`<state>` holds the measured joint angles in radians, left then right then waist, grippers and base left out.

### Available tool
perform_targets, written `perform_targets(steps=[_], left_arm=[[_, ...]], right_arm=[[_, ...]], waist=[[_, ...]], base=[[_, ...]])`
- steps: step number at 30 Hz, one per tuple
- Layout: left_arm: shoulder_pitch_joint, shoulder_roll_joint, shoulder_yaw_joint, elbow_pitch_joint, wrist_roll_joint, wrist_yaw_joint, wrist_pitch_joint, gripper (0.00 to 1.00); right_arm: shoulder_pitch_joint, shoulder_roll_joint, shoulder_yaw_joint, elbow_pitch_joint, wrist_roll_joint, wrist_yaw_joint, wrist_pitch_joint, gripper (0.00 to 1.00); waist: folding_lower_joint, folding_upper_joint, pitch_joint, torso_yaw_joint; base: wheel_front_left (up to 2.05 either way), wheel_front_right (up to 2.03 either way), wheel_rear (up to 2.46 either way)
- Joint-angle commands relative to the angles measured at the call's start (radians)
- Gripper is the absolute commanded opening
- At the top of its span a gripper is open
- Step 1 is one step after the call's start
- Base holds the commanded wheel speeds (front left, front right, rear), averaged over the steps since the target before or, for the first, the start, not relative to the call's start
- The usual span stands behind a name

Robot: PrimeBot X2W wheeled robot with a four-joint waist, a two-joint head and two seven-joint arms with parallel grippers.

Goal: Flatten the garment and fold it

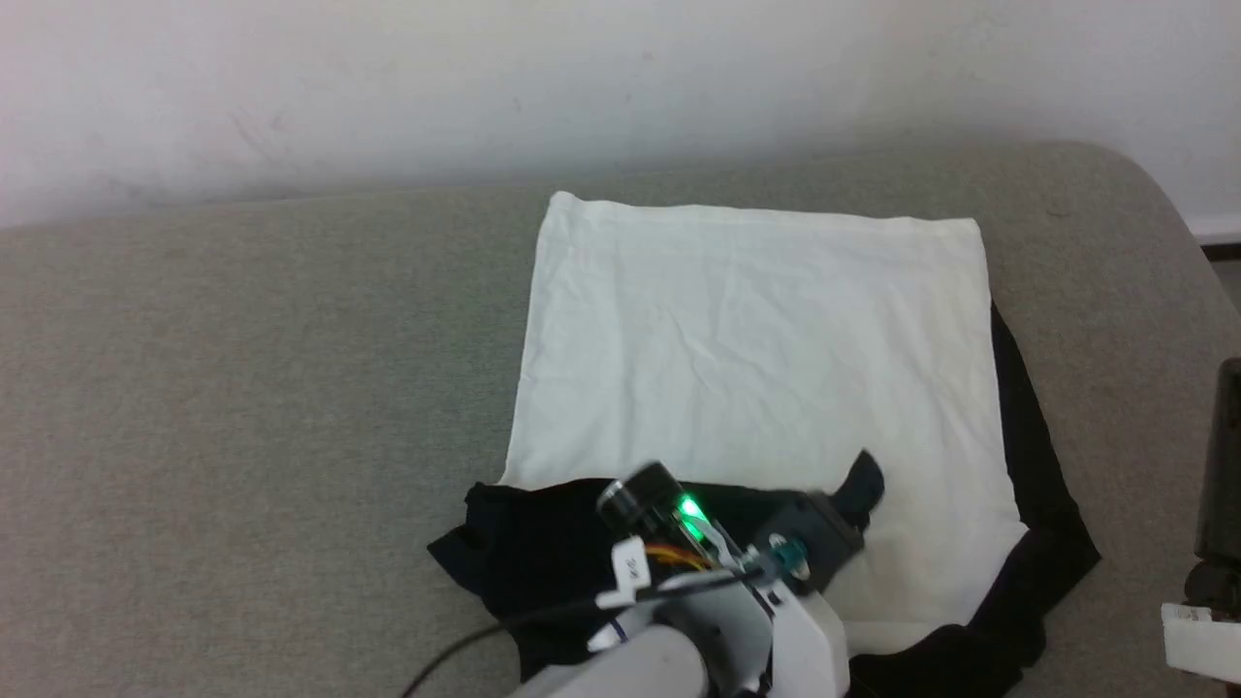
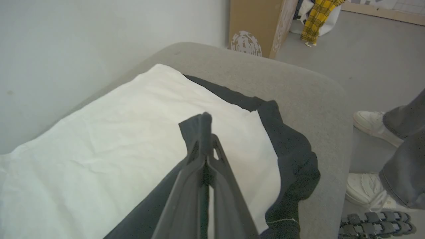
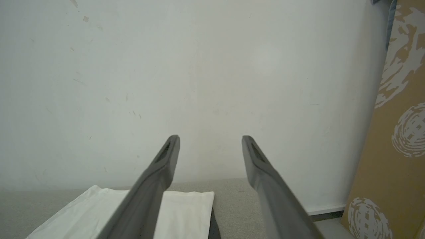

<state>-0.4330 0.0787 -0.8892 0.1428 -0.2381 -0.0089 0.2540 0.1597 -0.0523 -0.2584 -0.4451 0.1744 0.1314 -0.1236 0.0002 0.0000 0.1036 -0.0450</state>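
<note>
**Shut on the left, spread on the right, mid-fold**

Holds the left jaws pressed together, fingers (image 2: 192, 179) raised well above the garment (image 1: 756, 339). Cannot tell whether a pinch of black cloth sits between the tips; looks possible, given the dark strip running up beside them. Finds the white body spread fairly flat ahead of and beneath those jaws, on the grey padded bench (image 1: 242, 388), with one black sleeve bunched behind them and the other trailing off to their right. Probably reaches across this way to carry the near sleeve inward over the white panel, an early fold once the body lies flat. Parks the right jaws wide apart, gripping nothing, raised and aimed at the wall (image 3: 212, 66), well off to the right of the left jaws; likely held aside so as not to snag the cloth. Sees a far white corner of the garment below their tips. Notes a person's shoes (image 2: 372, 124) past the bench edge, right of the left jaws: worth minding on any outward sweep.
</note>
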Motion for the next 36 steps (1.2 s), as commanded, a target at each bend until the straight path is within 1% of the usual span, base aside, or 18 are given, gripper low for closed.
perform_targets(steps=[1, 5, 7, 12, 13, 14, 15, 16, 17, 22, 26, 29, 31, 33, 35, 36], left_arm=[[-0.019, -0.013, -0.029, 0.045, 0.009, -0.008, -0.018, 0.0], [-0.037, -0.026, -0.12, 0.169, 0.016, -0.016, -0.052, 0.0], [-0.041, -0.028, -0.165, 0.202, -0.004, -0.022, -0.055, 0.0], [-0.069, -0.028, -0.259, 0.27, -0.05, -0.017, -0.021, 0.0], [-0.074, -0.028, -0.272, 0.284, -0.064, -0.016, -0.009, 0.09], [-0.077, -0.028, -0.282, 0.295, -0.08, -0.014, 0.001, 0.29], [-0.08, -0.028, -0.289, 0.303, -0.098, -0.008, 0.006, 0.43], [-0.085, -0.028, -0.296, 0.31, -0.113, -0.003, 0.007, 0.8], [-0.09, -0.028, -0.301, 0.316, -0.126, 0.006, 0.002, 1.0], [-0.096, -0.028, -0.314, 0.318, -0.213, 0.048, -0.035, 1.0], [-0.092, -0.028, -0.303, 0.277, -0.309, 0.059, -0.06, 1.0], [-0.085, -0.028, -0.255, 0.226, -0.38, 0.073, -0.102, 1.0], [-0.083, -0.027, -0.202, 0.185, -0.413, 0.089, -0.147, 1.0], [-0.084, -0.005, -0.137, 0.127, -0.432, 0.108, -0.207, 1.0], [-0.082, 0.035, -0.077, 0.057, -0.438, 0.123, -0.269, 1.0], [-0.082, 0.035, -0.077, 0.057, -0.438, 0.123, -0.269, 1.0]], right_arm=[[-0.017, 0.002, 0.001, -0.003, -0.005, -0.001, 0.0, 1.0], [-0.03, 0.002, 0.011, 0.002, -0.002, -0.001, -0.005, 1.0], [-0.034, 0.002, 0.015, 0.006, -0.001, -0.001, -0.008, 1.0], [-0.041, 0.002, 0.017, 0.021, -0.001, -0.001, -0.013, 1.0], [-0.042, 0.002, 0.019, 0.024, -0.001, -0.001, -0.013, 1.0], [-0.043, 0.002, 0.022, 0.027, -0.001, -0.001, -0.013, 1.0], [-0.044, 0.002, 0.024, 0.03, -0.001, -0.001, -0.012, 1.0], [-0.045, 0.002, 0.028, 0.033, -0.001, -0.001, -0.012, 1.0], [-0.046, 0.002, 0.032, 0.035, -0.001, -0.001, -0.011, 1.0], [-0.041, 0.002, 0.031, 0.036, -0.007, -0.001, -0.004, 1.0], [-0.023, 0.002, 0.018, 0.035, -0.009, -0.001, 0.001, 1.0], [-0.009, 0.002, 0.016, 0.033, -0.004, -0.001, 0.004, 1.0], [0.0, 0.002, 0.015, 0.031, -0.002, -0.001, 0.005, 1.0], [0.007, 0.002, 0.016, 0.029, -0.002, -0.001, 0.007, 1.0], [0.013, 0.002, 0.015, 0.028, -0.001, -0.001, 0.008, 1.0], [0.013, 0.002, 0.015, 0.028, -0.001, -0.001, 0.008, 1.0]], waist=[[-0.0002, 0.0, 0.04, -0.039], [-0.0002, 0.0, 0.066, -0.067], [-0.0002, 0.0, 0.074, -0.08], [-0.0002, 0.0, 0.077, -0.099], [-0.0002, 0.0, 0.075, -0.103], [-0.0002, 0.0, 0.073, -0.105], [-0.0002, 0.0, 0.071, -0.108], [-0.0002, 0.0, 0.068, -0.11], [-0.0002, 0.0, 0.066, -0.112], [-0.0002, 0.0, 0.04, -0.103], [-0.0002, 0.0, 0.011, -0.081], [-0.0002, 0.0, -0.009, -0.061], [-0.0002, 0.0, -0.018, -0.048], [-0.0002, 0.0, -0.028, -0.037], [-0.0002, 0.0, -0.037, -0.026], [-0.0002, 0.0, -0.037, -0.026]], base=[[0.0, 0.0, 0.0], [0.0, 0.0, 0.0], [0.0, 0.0, 0.0], [0.0, 0.0, 0.0], [0.0, 0.0, 0.0], [0.0, 0.0, 0.0], [0.0, 0.0, 0.0], [0.0, 0.0, 0.0], [0.0, 0.0, 0.0], [0.0, 0.0, 0.0], [0.0, 0.0, 0.0], [0.0, 0.0, 0.0], [0.0, 0.0, 0.0], [0.0, 0.0, 0.0], [0.0, 0.0, 0.0], [0.0, 0.0, 0.0]])
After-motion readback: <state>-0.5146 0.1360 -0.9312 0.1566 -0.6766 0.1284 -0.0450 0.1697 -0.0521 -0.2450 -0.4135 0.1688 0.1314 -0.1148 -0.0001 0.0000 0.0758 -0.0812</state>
